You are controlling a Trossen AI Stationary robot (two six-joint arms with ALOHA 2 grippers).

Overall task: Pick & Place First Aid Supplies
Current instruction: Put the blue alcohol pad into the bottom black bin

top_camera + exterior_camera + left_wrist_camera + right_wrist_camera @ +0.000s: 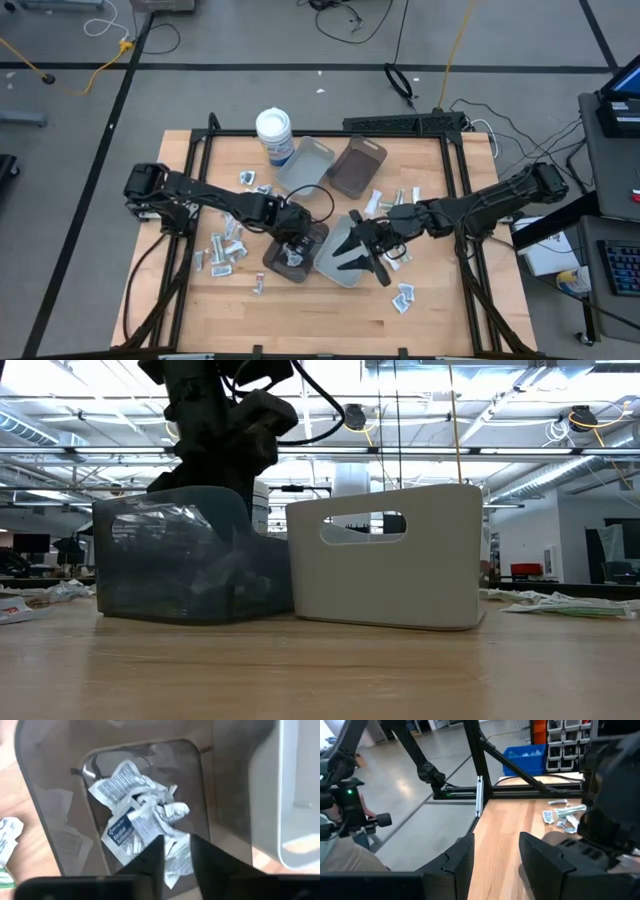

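First aid supplies [135, 805], crumpled white packets with blue print, lie piled in the brown see-through tray [300, 262] at the table's middle. My left gripper [177, 862] hangs over that tray, pointing steeply down and open by a narrow gap. One packet [175, 867] of the pile shows through the gap. My right gripper [365, 258] is held level above the grey tray [338, 240] beside it, open with nothing between its fingers [455, 865]. More packets [225, 248] lie flat on the wood to the left, and others [405, 295] to the right.
A second grey tray [305, 160] and a second brown tray [358, 165] stand at the back, beside a white tub [275, 130]. The two front trays [390, 555] stand side by side, touching. A black frame [200, 150] runs along the table's edges. The near strip of table is bare wood.
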